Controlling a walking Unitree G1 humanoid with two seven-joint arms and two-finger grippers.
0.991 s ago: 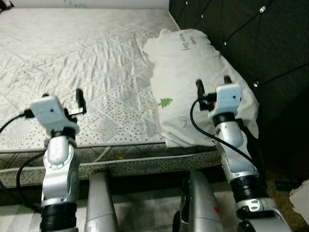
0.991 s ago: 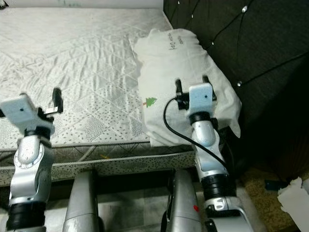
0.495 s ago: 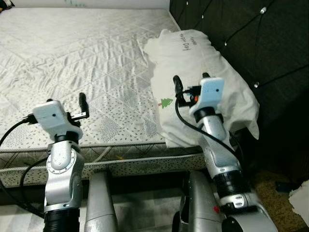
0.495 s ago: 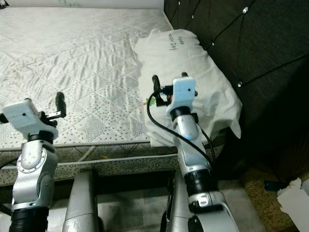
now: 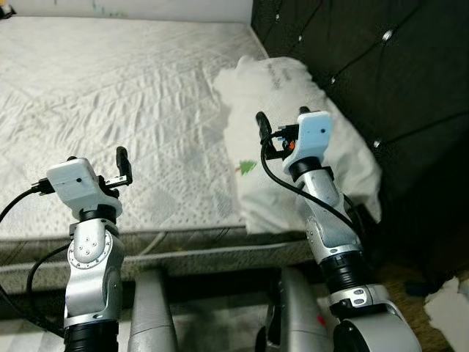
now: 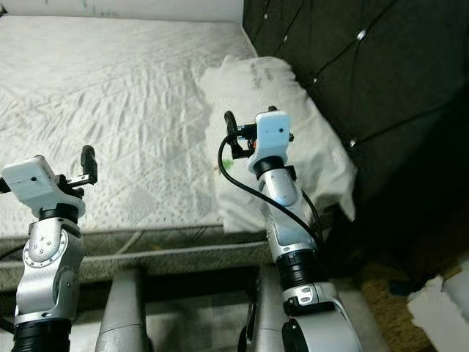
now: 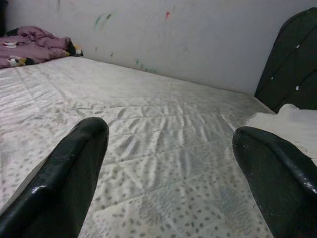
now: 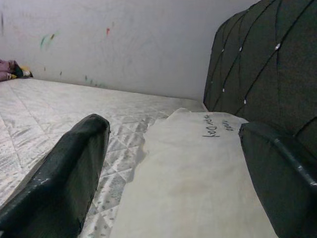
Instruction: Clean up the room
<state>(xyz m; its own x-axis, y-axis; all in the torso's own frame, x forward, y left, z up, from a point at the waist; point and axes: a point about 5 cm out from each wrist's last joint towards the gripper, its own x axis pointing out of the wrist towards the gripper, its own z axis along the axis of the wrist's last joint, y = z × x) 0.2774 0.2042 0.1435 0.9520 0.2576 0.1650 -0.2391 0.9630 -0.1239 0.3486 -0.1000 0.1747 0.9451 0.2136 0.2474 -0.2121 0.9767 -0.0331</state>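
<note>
I have both arms raised in front of me over the near edge of the bed. My right gripper [image 8: 173, 163] has its two black fingers [image 8: 64, 173] spread wide, with nothing between them and nothing touching them. It hangs just above the white pillow [image 5: 293, 110], over the pillow's near half. Through the right wrist camera the pillow lies directly below and ahead of the spread fingers, with dark handwriting on its far end.

The pillow sits at the right side of the mattress [image 5: 110, 95], pressed up against the dark tufted headboard [image 5: 381, 73]. Its near corner hangs over the mattress edge beside my right forearm. A small green tree mark [image 5: 248, 167] shows on the pillow's left side, just left of my right arm.

My left gripper [image 7: 168, 163] is likewise spread apart and holds nothing. It hovers above the near-left part of the bare, quilted mattress, well apart from the pillow. Through the left wrist camera I see the mattress running back to a pale wall [image 7: 173, 34] with a few coloured marks on it. A crumpled purple cloth [image 7: 29, 47] lies at the mattress's far corner against that wall. White paper-like scrap [image 5: 448, 308] lies on the floor at my far right.
</note>
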